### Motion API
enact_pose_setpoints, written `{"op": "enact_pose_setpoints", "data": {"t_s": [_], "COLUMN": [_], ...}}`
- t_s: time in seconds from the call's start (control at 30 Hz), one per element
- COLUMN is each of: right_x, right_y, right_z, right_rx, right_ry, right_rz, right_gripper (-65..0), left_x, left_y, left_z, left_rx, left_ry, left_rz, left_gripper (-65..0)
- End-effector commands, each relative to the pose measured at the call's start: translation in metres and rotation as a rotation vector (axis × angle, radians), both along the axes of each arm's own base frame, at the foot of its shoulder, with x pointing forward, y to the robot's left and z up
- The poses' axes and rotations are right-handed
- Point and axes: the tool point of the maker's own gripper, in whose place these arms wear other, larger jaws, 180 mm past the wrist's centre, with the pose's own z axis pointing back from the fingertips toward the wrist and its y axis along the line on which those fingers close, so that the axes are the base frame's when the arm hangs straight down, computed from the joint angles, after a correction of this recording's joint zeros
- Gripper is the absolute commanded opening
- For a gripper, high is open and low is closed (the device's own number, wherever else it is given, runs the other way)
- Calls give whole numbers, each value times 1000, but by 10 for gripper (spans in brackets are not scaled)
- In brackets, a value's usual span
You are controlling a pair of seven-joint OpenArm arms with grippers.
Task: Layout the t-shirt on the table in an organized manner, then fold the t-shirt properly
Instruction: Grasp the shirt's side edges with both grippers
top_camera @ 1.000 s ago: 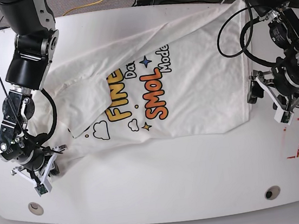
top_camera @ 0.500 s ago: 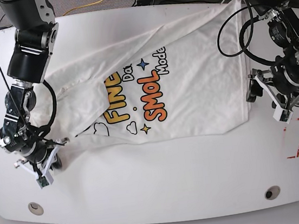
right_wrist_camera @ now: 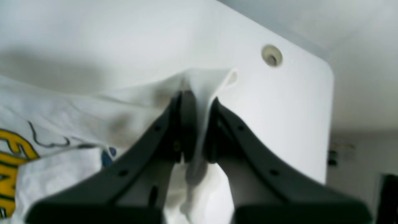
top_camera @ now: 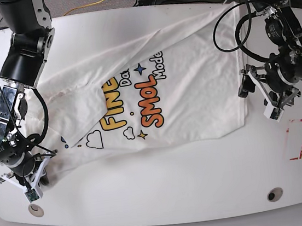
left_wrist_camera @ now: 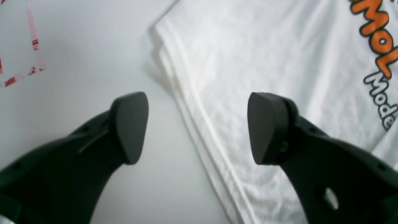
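**T-shirt on white table, partly spread**

Surface: white table (top_camera: 166,194), rounded edges, two grommet holes (top_camera: 275,193), red tape rectangle (top_camera: 296,139); cables behind the far edge.
Item: t-shirt (top_camera: 191,80), print up, long axis across the table, creased.
Right gripper (right_wrist_camera: 194,124): clamped on t-shirt corner.
Left gripper (left_wrist_camera: 192,127): jaws apart, straddling t-shirt edge.

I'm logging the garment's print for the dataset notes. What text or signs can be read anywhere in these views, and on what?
"FINE", yellow letters, on the t-shirt front; partly creased.
"SMOL", orange letters, on the same print.
"Mode", black outlined letters; the word may run on under a fold.
"Da", black outlined letters, cut off by a fold.
Red tape rectangle on the table: no text.
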Motion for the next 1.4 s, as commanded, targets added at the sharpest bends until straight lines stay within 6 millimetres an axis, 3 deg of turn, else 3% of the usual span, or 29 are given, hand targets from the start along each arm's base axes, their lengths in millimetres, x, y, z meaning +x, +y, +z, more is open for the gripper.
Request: {"op": "enact_pose_setpoints", "data": {"t_s": [0.0, 0.13, 0.27, 0.53, 0.6, 0.73, 0.9, 0.97, 1.2, 1.37], "right_x": [-13, -41, -70, -112, -119, -135, -146, -146, -145, -145], "right_y": [-6, -7, 12, 28, 31, 35, 36, 36, 37, 38], "right_z": [14, 2, -18, -67, -75, -93, -102, -102, -102, -102], "right_rx": [-42, -83, -68, -26, -17, -3, 1, 1, 3, 7], "right_ry": [-25, 19, 69, 200, 225, 277, 308, 308, 306, 305], "right_rz": [-19, -42, -17, 8, 9, 10, 10, 10, 11, 14], "right_gripper": [-647, -647, -647, -645, -629, -503, -298, -262, -285, -292], "left_x": [10, 10, 11, 11, 11, 11, 11, 13, 34, 61], "left_y": [-5, -7, -7, -7, -7, -7, -5, -5, -5, -4], "left_z": [15, 15, 15, 15, 15, 15, 17, 19, 32, 26], "left_rx": [-22, -28, -30, -30, -30, -30, -29, -35, -127, -270], "left_ry": [-68, -74, -75, -75, -75, -75, -79, -92, -176, -188], "left_rz": [-9, -11, -11, -11, -11, -11, -3, -1, 71, 188], "left_gripper": [-185, -185, -185, -185, -185, -185, -185, -185, -183, -181]}}
